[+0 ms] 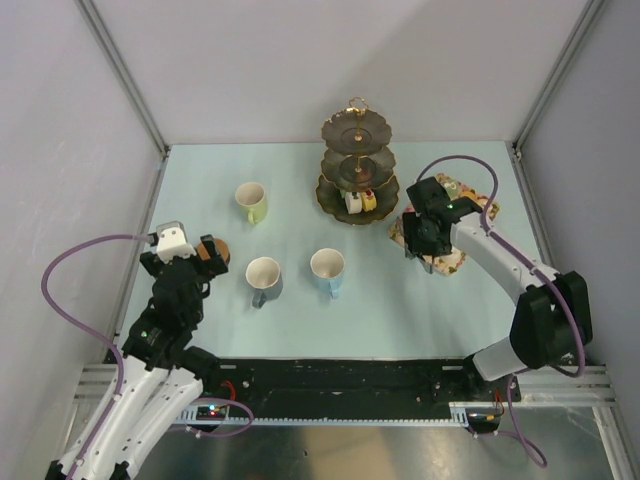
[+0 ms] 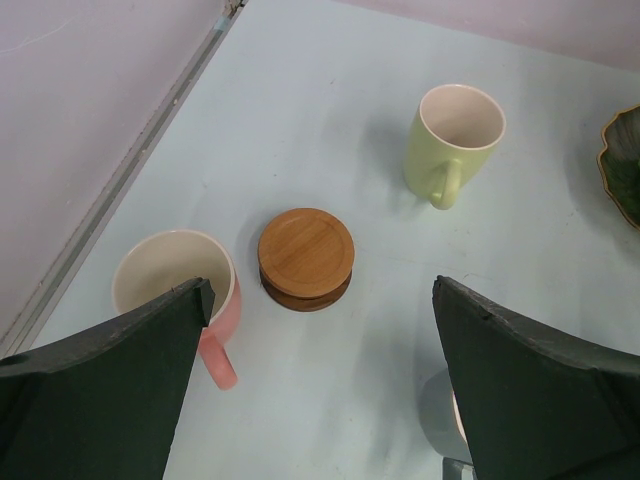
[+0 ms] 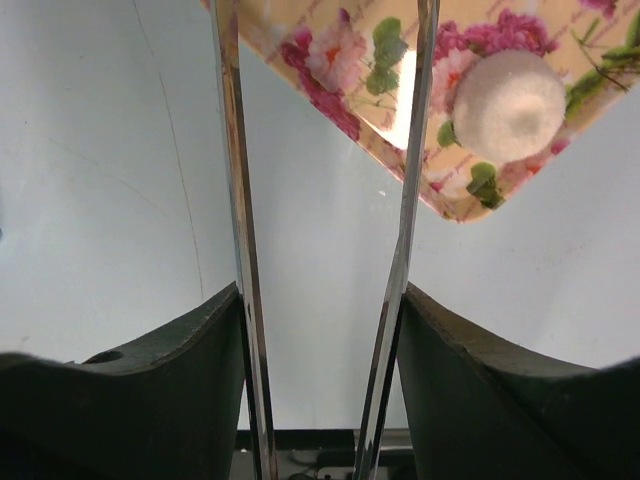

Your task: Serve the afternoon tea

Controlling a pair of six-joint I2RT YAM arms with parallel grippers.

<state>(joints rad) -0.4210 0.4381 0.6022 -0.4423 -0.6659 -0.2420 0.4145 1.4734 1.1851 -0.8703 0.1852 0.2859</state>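
The dark gold-rimmed three-tier stand (image 1: 355,160) stands at the back with small cakes (image 1: 361,201) on its bottom tier. The yellow-green mug (image 1: 252,202), grey mug (image 1: 264,279) and blue mug (image 1: 328,271) stand on the table. My left gripper (image 1: 203,255) is open and empty above the stack of brown coasters (image 2: 305,255), with the pink mug (image 2: 160,275) by its left finger. My right gripper (image 1: 416,238) is partly open around metal tongs (image 3: 240,200) over the corner of the floral tray (image 3: 340,80), near a white cake (image 3: 510,105).
The floral tray (image 1: 447,263) lies right of the stand, partly under my right arm. Grey walls close in the table at the back and both sides. In the left wrist view the yellow-green mug (image 2: 455,135) is behind the coasters and the stand's rim (image 2: 622,165) is at the right edge.
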